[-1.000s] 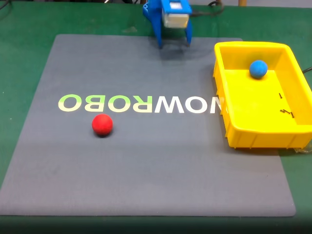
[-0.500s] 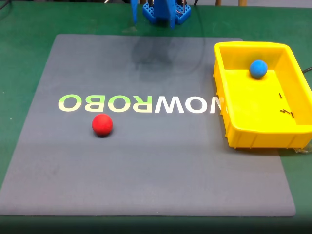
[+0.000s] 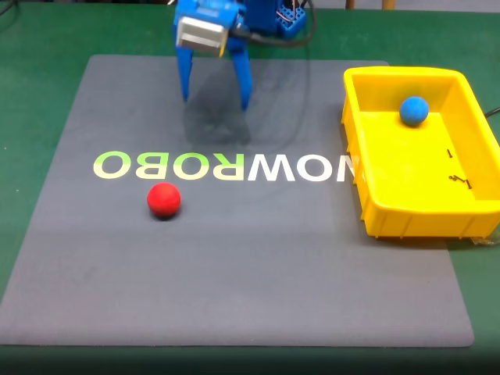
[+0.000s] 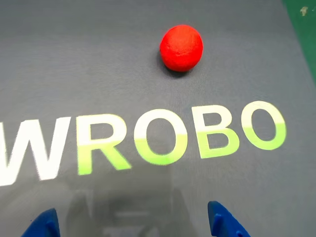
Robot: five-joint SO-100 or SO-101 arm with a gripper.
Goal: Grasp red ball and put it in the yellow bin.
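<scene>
The red ball [image 3: 164, 200] rests on the grey mat just below the printed letters, left of centre in the fixed view; the wrist view has the red ball [image 4: 181, 47] near its top, beyond the lettering. My blue gripper [image 3: 216, 100] hangs over the far part of the mat, open, its two fingers spread and empty, well short of the ball. Both blue fingertips [image 4: 45, 223] poke in at the wrist view's bottom edge, around the gripper [image 4: 133, 224]. The yellow bin [image 3: 388, 213] stands at the right of the mat.
A blue ball [image 3: 414, 110] lies in the bin's far corner. The grey mat [image 3: 234, 273] with NOWROBO lettering lies on a green table [image 3: 39, 47]. The arm's blue base [image 3: 277, 17] stands at the far edge.
The gripper has swung down and forward from the base, moving left over the mat toward the lettering, with its fingers now spread. Both balls and the bin have stayed put.
</scene>
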